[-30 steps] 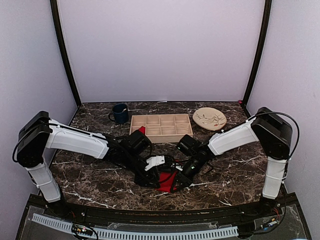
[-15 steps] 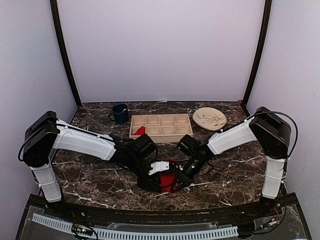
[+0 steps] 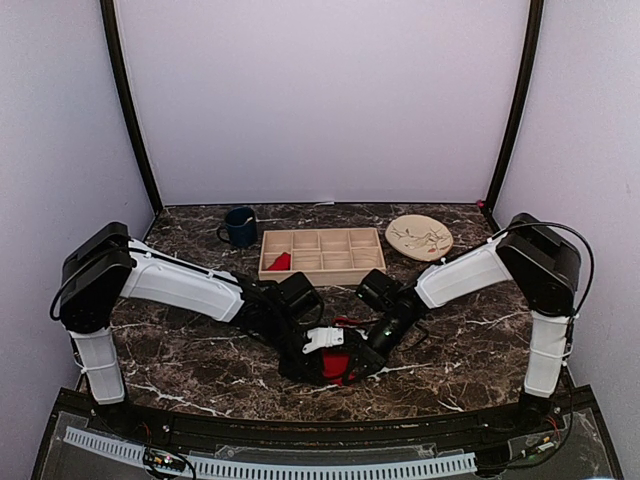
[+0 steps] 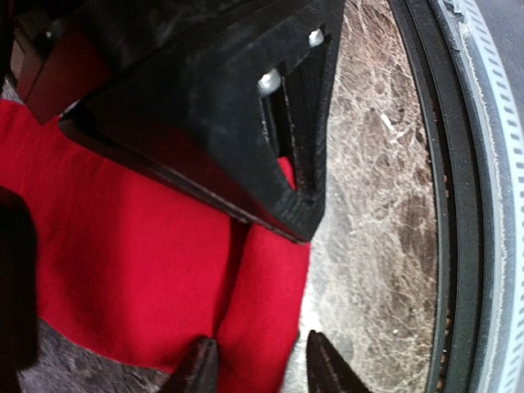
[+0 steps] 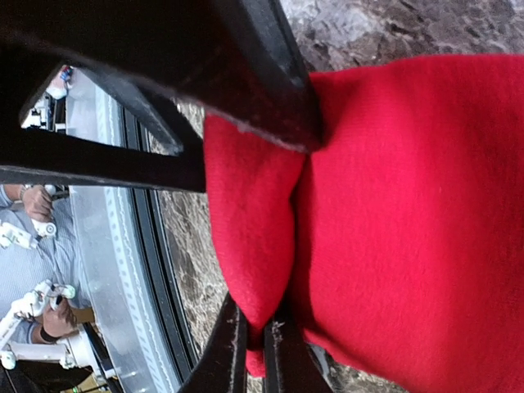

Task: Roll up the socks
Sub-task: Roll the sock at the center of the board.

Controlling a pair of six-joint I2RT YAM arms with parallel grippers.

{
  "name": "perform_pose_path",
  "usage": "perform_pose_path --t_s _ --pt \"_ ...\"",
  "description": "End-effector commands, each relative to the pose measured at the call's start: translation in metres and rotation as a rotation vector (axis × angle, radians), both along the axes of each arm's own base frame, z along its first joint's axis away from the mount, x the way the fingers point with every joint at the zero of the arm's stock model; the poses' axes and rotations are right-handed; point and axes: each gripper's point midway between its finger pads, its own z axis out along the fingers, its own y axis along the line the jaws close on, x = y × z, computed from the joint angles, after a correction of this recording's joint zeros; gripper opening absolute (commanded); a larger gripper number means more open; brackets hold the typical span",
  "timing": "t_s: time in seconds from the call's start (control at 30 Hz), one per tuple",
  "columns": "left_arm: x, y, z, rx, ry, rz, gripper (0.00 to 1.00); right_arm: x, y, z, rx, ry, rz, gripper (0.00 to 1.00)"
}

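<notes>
Clearly the red sock [image 3: 337, 366], low at centre of the top view, is light and limp, so we pinch its fold with the right gripper [image 5: 255, 344] closed, while our left gripper [image 4: 260, 368] seems open.

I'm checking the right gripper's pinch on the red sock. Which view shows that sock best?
The right wrist view: the sock fills the frame, a fold nipped between the right gripper's closed fingers. The left wrist view shows its flat edge on the marble table; the top view, only a red patch.
</notes>
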Motion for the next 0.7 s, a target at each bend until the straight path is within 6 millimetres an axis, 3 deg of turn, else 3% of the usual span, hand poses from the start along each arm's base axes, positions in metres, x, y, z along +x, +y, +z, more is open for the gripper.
perform_pose_path --t_s 0.0,0.13,0.3,0.67 --pt "0.002 -0.003 -0.004 0.019 -0.020 -0.022 0.33 -0.003 -0.009 -0.016 -0.070 0.018 -0.007 0.04" --pt "-0.001 -0.001 -0.006 0.024 -0.004 -0.032 0.18 -0.003 -0.011 -0.017 -0.074 0.021 -0.012 0.04" --pt "-0.006 0.001 -0.008 0.031 0.018 -0.039 0.06 -0.001 -0.011 -0.015 -0.063 0.040 -0.033 0.09" --pt "-0.008 0.007 -0.014 0.066 0.030 -0.034 0.00 0.016 -0.015 0.002 0.034 0.134 -0.145 0.20"
